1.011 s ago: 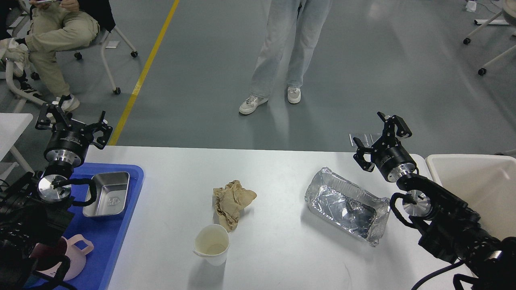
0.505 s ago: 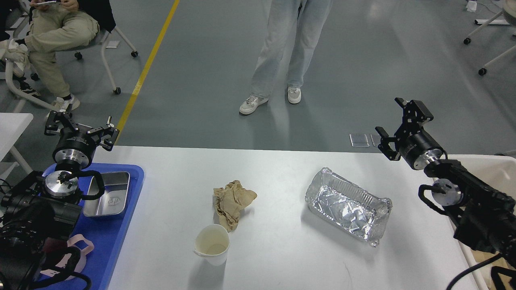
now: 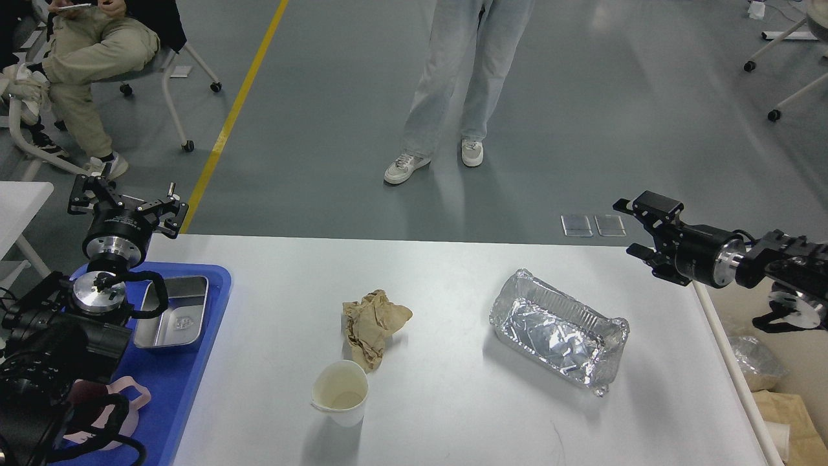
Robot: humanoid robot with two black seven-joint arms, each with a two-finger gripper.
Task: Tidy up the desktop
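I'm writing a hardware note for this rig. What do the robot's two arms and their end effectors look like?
Both arms are black with bare silver metal discs and rings at the joints, and black cables looping outside near the wrists. The left end effector and right end effector are black, two-fingered, on round black bodies. Small white lettering shows on the left body, too small to read.

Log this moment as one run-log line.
left gripper: open, empty | right gripper: open, empty | desktop: foil tray, crumpled paper, cup left
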